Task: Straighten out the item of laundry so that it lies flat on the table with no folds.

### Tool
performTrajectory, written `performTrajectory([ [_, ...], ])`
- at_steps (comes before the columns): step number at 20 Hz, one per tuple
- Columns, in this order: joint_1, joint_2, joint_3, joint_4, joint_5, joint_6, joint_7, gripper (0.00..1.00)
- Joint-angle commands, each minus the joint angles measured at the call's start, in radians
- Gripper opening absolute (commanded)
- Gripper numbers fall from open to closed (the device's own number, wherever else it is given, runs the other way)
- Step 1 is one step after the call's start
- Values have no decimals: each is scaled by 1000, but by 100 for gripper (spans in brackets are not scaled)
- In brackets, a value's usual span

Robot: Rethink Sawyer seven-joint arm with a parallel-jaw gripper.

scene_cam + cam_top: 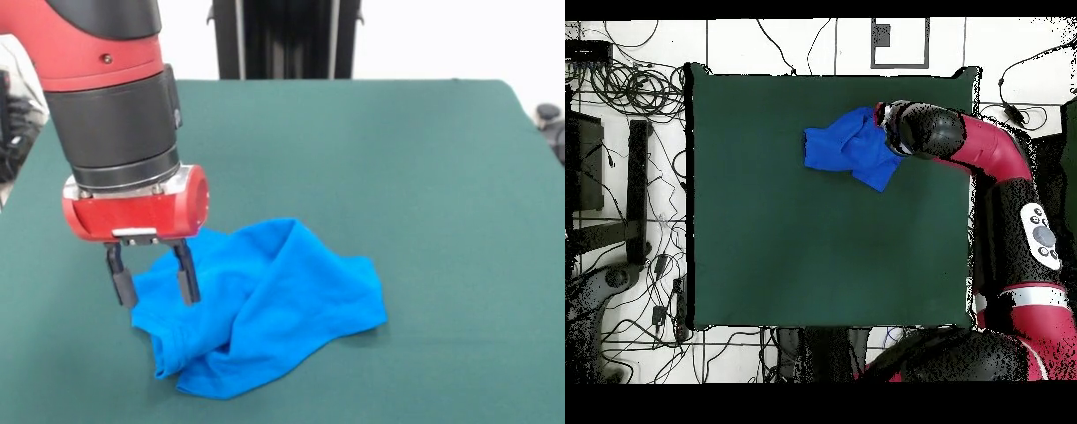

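- The T-shirt (265,305) (850,148) is bright blue, thin and plain, and it lies crumpled in a loose heap, not flat.
- In the front view a raised ridge runs from the heap's upper middle down toward its near left side, with fabric doubled over on either side of it.
- A rolled or folded hem shows along the near left edge, and a rounded flap spreads out to the right side of the heap.
- In the overhead view the shirt reads as 1 irregular patch with a corner pointing toward the table's middle.
- The table (424,177) (815,250) has a dark green felt-like top, far larger than the shirt.
- The shirt sits near the table edge that is closest to the front camera, and toward the arm's side in the overhead view.
- Wide bare green surface lies on the other sides of the heap, most of it away from the front camera.
- The gripper (152,281) (887,115) hangs from the red and black arm over the shirt's left end in the front view.
- Its 2 dark fingers (186,278) are spread apart, pointing down, with their tips at the fabric; whether they touch it cannot be told.
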Motion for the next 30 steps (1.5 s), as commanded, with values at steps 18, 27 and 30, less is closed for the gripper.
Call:
performTrajectory([
  [18, 21, 92, 95, 13, -45, 40, -188, 100],
  [27, 18, 117, 104, -2, -48, 35, -195, 100],
  [30, 12, 125, 111, -4, -50, 34, -202, 100],
])
